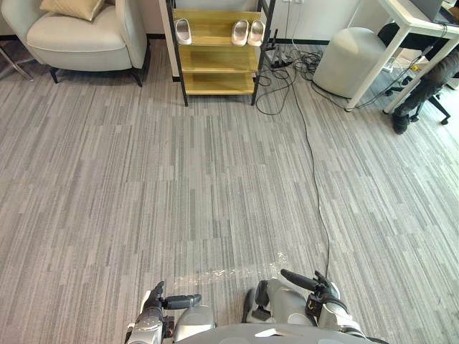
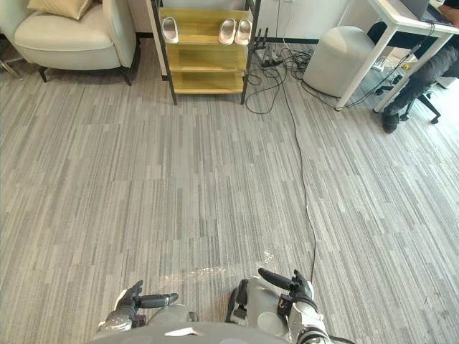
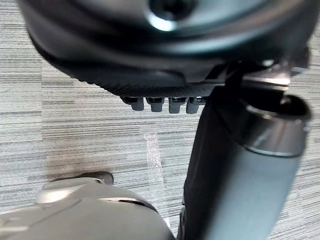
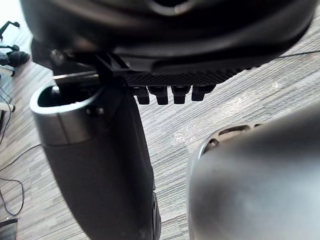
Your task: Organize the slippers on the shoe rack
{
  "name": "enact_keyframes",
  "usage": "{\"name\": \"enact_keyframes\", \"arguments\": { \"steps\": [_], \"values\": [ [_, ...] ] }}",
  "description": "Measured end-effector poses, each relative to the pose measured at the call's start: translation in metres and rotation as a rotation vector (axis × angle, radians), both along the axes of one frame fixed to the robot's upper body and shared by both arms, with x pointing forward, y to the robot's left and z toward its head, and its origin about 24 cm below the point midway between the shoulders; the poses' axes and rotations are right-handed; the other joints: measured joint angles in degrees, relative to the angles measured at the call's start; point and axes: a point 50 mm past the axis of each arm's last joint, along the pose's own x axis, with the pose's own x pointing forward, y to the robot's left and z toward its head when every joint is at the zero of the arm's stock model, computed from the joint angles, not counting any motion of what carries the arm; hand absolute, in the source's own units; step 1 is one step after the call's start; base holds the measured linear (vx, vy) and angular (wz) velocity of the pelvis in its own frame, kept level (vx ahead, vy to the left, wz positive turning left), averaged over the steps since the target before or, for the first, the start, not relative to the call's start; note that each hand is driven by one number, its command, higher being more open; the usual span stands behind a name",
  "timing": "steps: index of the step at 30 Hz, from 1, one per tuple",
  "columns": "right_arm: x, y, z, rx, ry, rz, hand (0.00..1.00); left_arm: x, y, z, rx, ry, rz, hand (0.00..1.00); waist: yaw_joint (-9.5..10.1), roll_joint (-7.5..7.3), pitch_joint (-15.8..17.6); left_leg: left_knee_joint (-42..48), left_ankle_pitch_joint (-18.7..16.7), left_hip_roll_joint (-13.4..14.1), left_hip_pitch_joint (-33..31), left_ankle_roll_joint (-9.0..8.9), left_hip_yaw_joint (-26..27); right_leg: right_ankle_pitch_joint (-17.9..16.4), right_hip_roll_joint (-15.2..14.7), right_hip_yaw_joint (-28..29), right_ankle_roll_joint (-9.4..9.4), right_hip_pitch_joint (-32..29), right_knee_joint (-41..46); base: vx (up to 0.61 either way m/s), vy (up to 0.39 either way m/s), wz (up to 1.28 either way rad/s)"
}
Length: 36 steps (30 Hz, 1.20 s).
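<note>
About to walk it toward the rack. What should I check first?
1. Left hand empty: ok, open.
2. Right hand empty: ok, open.
3. Shoe rack within reach: not ok, far across the floor.
4. Walking path clear: not ok, cable lies along its right side.
5. Lone slipper next to pair of slippers: not ok, apart on the same shelf.

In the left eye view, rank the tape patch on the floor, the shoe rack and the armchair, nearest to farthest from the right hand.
From the right hand:
1. Tape patch, on the floor just left of it.
2. Shoe rack, far ahead, slightly left.
3. Armchair, farthest, in the far-left corner.
</note>
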Motion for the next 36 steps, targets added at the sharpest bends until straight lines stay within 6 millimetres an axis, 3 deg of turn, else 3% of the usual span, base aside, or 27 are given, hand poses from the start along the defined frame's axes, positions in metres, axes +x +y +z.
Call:
{"name": "enact_keyframes", "arguments": {
  "steps": [2,3,4,5,6,7,8,10,11,12,15,17,18,19,20,21,22,25,27,28,30,31,32,33,34,35,36],
  "values": [
    [0.003,-0.001,0.002,-0.007,-0.013,0.0,1.0,0.0,-0.001,0.0,-0.001,0.002,-0.011,1.0,-0.61,0.35,0.1,-3.16,0.13,0.84,2.57,-1.55,-0.98,5.6,1.11,1.11,-0.12,-0.49,-8.16,0.46,-0.177,0.39],
    [0.0,-0.002,0.001,-0.006,-0.01,-0.007,1.0,-0.002,-0.001,-0.001,0.003,0.014,-0.019,1.0,-0.8,0.02,-0.1,-3.31,-0.36,1.43,3.85,-3.01,-1.77,12.26,1.09,1.23,-4.68,0.28,-7.64,0.48,-0.207,0.41],
    [0.006,-0.006,0.004,-0.018,-0.022,-0.007,1.0,0.003,-0.006,-0.001,-0.01,0.004,-0.014,1.0,-0.64,1.94,0.27,-1.46,0.2,3.35,4.1,-4.5,-2.6,9.8,1.89,0.03,-6.12,0.48,-4.74,0.62,-0.278,0.45],
    [0.007,-0.006,0.004,-0.02,-0.024,-0.007,1.0,0.006,-0.009,0.0,-0.018,-0.01,-0.017,1.0,-0.64,2.36,0.05,2.19,1.6,3.71,2.83,-6.02,-2.75,7.65,1.99,-0.49,-6.66,1.57,-4.6,0.86,-0.378,0.33],
    [0.006,-0.008,0.004,-0.024,-0.019,-0.005,1.0,0.007,-0.012,-0.001,-0.028,-0.016,-0.006,1.0,-0.36,3.32,-0.24,10.85,4.41,4.65,-0.35,-6.13,-3.29,6.28,2.96,-0.93,-7.2,4.87,-6.45,0.61,-0.268,0.26],
    [0.005,-0.008,0.003,-0.023,-0.014,-0.006,1.0,0.006,-0.012,-0.001,-0.032,-0.018,0.01,1.0,-0.39,3.47,-0.32,15.94,6.38,4.98,-2.19,-4.89,-4.04,5.61,3.44,-1.17,-7.04,6.98,-8.04,0.61,-0.257,0.3],
    [0.0,-0.005,0.001,-0.016,-0.003,-0.003,1.0,0.004,-0.01,-0.001,-0.04,-0.026,0.055,1.0,-0.38,3.79,-0.25,30.56,10.35,6.26,-7.38,-3.21,-6.28,4.81,4.44,-1.93,-6.98,12.79,-12.18,0.47,-0.219,0.31],
    [-0.004,-0.005,0.0,-0.016,0.005,-0.007,1.0,0.007,-0.01,0.001,-0.043,-0.049,0.075,1.0,0.19,4.1,0.25,46.26,9.67,8.75,-13.38,-3.3,-5.6,4.68,6.08,-2.21,-7.18,18.87,-16.29,0.53,-0.243,0.16],
    [-0.007,-0.003,-0.001,-0.011,0.013,-0.012,1.0,0.01,-0.007,0.003,-0.045,-0.076,0.103,1.0,1.35,3.54,0.54,53.74,8.78,10.59,-18.36,-2.94,-3.68,4.58,6.96,-1.97,-7.34,23.65,-19.26,0.43,-0.176,-0.04],
    [-0.007,-0.001,-0.002,-0.01,0.014,-0.014,1.0,0.013,-0.005,0.005,-0.046,-0.095,0.116,1.0,1.65,3.14,0.7,54.7,8.33,10.75,-20.92,-2.81,-2.94,4.57,7.04,-1.84,-7.35,25.85,-20.95,0.42,-0.162,-0.06],
    [0.002,0.0,0.001,-0.014,-0.004,-0.017,1.0,0.029,-0.005,0.012,-0.052,-0.164,0.118,1.0,2.84,2.76,1.52,46.61,5.62,8.63,-30.38,-3.11,0.73,4.59,6.87,-0.57,-7.31,32.05,-26.84,0.44,-0.055,-0.14],
    [0.004,0.001,0.001,-0.011,0.001,-0.019,1.0,0.034,-0.004,0.015,-0.05,-0.189,0.113,1.0,3.36,1.41,2.19,29.49,5.86,3.66,-31.6,-3.8,2.4,3.86,4.52,0.51,-6.15,34.6,-28.55,0.42,0.096,-0.38],
    [0.004,0.0,0.001,-0.013,0.001,-0.017,1.0,0.034,-0.006,0.015,-0.051,-0.189,0.111,1.0,3.69,1.52,1.75,21.43,7.89,2.02,-31.81,-4.12,2.69,3.26,4.0,1.29,-5.18,34.82,-28.9,0.39,0.151,-0.69],
    [0.003,-0.001,0.001,-0.019,0.006,-0.014,1.0,0.032,-0.012,0.013,-0.063,-0.177,0.103,1.0,4.68,2.89,1.31,11.48,17.77,0.6,-31.59,-1.87,2.28,1.41,3.98,3.69,-2.93,35.89,-29.68,0.46,0.171,-0.66],
    [0.003,0.007,-0.001,0.002,0.016,-0.001,1.0,0.032,-0.008,0.013,-0.06,-0.174,0.111,1.0,4.82,1.64,1.33,10.54,19.51,-0.79,-30.46,-0.18,2.76,0.87,2.66,4.95,-2.26,36.82,-30.01,0.56,0.171,-0.51],
    [0.003,0.009,-0.001,0.006,0.019,0.004,1.0,0.033,-0.007,0.013,-0.055,-0.175,0.111,1.0,4.7,1.15,1.1,10.19,19.44,-1.23,-30.33,0.14,2.74,0.92,2.24,5.05,-2.2,36.58,-29.98,0.48,0.12,-0.03],
    [0.002,0.014,-0.002,0.018,0.028,0.013,1.0,0.036,-0.004,0.015,-0.047,-0.183,0.111,1.0,4.39,-0.18,1.02,11.17,18.33,-2.37,-30.56,1.72,2.91,1.28,0.91,5.67,-1.62,36.3,-29.27,0.46,0.118,0.14],
    [-0.004,0.016,-0.005,0.024,0.054,0.017,1.0,0.03,0.002,0.013,-0.039,-0.158,0.129,1.0,4.82,-0.76,0.9,16.93,12.56,-1.88,-28.27,2.76,3.87,1.59,-0.22,9.14,-0.87,34.56,-17.48,0.47,0.145,-0.03],
    [-0.004,0.018,-0.006,0.03,0.053,0.022,1.0,0.023,0.004,0.01,-0.034,-0.128,0.129,1.0,4.49,-1.3,0.49,15.13,8.99,-2.03,-23.73,2.77,3.8,3.91,-1.64,10.51,6.16,27.96,1.06,0.34,0.105,-0.04],
    [-0.004,0.02,-0.006,0.039,0.05,0.025,1.0,0.021,0.005,0.009,-0.03,-0.106,0.117,1.0,3.92,-2.11,0.13,13.99,7.64,-2.76,-21.39,3.2,3.19,5.93,-3.37,11.53,10.73,21.56,15.44,0.29,0.034,0.18],
    [-0.003,0.016,-0.003,0.023,0.027,0.028,1.0,0.017,0.005,0.007,-0.027,-0.079,0.107,1.0,3.35,-2.13,0.21,10.86,6.15,-3.43,-14.69,3.3,2.26,1.91,-5.94,8.4,4.19,13.07,27.0,0.44,0.01,0.28],
    [-0.001,0.014,-0.001,0.014,0.007,0.028,1.0,0.017,0.004,0.007,-0.029,-0.082,0.107,1.0,3.01,-1.68,0.41,9.07,5.66,-3.43,-11.89,3.21,1.83,0.96,-6.47,6.42,2.74,10.38,26.11,0.46,-0.029,0.24],
    [0.001,0.014,0.0,0.008,-0.004,0.032,1.0,0.016,0.004,0.007,-0.029,-0.081,0.108,1.0,2.93,-1.6,0.54,8.02,5.61,-3.35,-9.94,2.98,1.43,0.23,-6.51,5.15,1.8,9.07,24.23,0.39,-0.077,0.44],
    [0.004,0.013,0.002,0.004,-0.024,0.032,1.0,0.015,0.003,0.006,-0.03,-0.078,0.109,1.0,2.05,-1.35,0.5,5.54,5.01,-2.55,-6.27,2.03,-0.28,-0.74,-5.33,3.32,0.6,6.32,14.24,0.47,-0.137,0.58],
    [0.006,0.013,0.002,0.003,-0.028,0.033,1.0,0.015,0.002,0.006,-0.033,-0.078,0.107,1.0,1.74,-1.28,0.4,4.62,4.43,-2.04,-5.14,1.03,-1.42,-0.09,-4.14,3.87,1.06,4.99,5.56,0.4,-0.151,0.68],
    [0.006,0.013,0.002,0.003,-0.028,0.033,1.0,0.015,0.002,0.006,-0.034,-0.079,0.107,1.0,1.6,-1.33,0.38,4.06,4.01,-1.92,-4.37,0.32,-2.18,1.02,-3.52,4.69,1.6,4.3,0.09,0.44,-0.195,0.62],
    [0.004,0.013,0.001,0.004,-0.021,0.032,1.0,0.015,0.002,0.006,-0.035,-0.078,0.107,1.0,1.33,-1.85,0.09,3.28,3.21,-2.08,-3.07,-0.98,-3.09,4.62,-2.82,6.48,1.77,4.04,-8.77,0.53,-0.245,0.7]
  ]
}}
